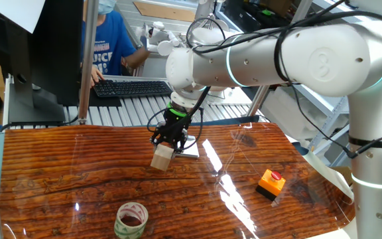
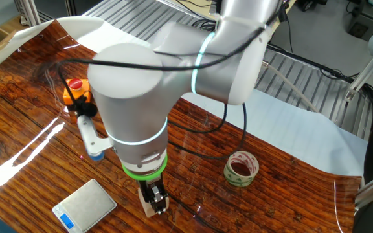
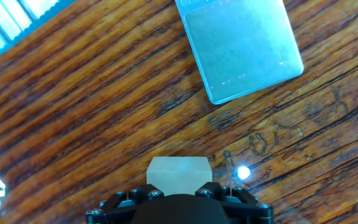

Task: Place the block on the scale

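Note:
My gripper [image 1: 170, 141] is shut on the light-tan wooden block [image 1: 162, 158] and holds it tilted, just above the wooden table. In the hand view the block [image 3: 179, 173] sits between my fingers [image 3: 120, 200] at the bottom edge. The scale [image 3: 241, 46], a flat silver square plate, lies ahead and to the right of the block, apart from it. In the other fixed view the scale [image 2: 85, 205] with its bluish display lies left of my gripper [image 2: 154, 200]. In the one fixed view much of the scale's top [image 1: 191, 154] shows behind the gripper.
A tape roll [image 1: 132, 220] stands near the front edge and also shows in the other fixed view [image 2: 241, 168]. An orange button box [image 1: 271, 183] sits at the right. A keyboard [image 1: 131, 87] and a person are behind the table's far edge.

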`<move>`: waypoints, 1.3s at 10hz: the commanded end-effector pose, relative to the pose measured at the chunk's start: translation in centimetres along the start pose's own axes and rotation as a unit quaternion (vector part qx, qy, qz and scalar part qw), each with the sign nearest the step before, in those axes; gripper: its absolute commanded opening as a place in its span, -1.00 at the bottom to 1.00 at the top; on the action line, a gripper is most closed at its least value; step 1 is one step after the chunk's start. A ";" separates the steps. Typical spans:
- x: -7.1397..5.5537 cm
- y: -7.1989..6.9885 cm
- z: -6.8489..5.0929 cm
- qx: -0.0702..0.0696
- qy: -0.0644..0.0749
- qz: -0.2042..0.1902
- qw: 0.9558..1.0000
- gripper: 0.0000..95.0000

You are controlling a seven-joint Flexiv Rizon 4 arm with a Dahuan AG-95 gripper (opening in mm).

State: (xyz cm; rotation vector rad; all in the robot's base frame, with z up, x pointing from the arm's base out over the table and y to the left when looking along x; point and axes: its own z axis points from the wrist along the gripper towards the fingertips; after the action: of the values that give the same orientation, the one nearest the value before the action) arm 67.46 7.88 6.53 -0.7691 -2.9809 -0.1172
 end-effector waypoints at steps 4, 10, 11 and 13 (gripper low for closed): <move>-1.2 0.1 -2.1 0.017 -0.006 -0.089 0.996 -1.00; -5.9 -1.3 -4.4 0.014 -0.001 -0.163 0.986 -1.00; -6.6 -1.7 -4.8 0.015 0.001 -0.168 0.986 -1.00; -8.1 -2.6 -5.2 0.019 0.004 -0.177 0.984 -1.00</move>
State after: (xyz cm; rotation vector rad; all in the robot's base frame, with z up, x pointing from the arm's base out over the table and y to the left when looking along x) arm 73.73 1.13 10.87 -0.2267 -3.0636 -0.0797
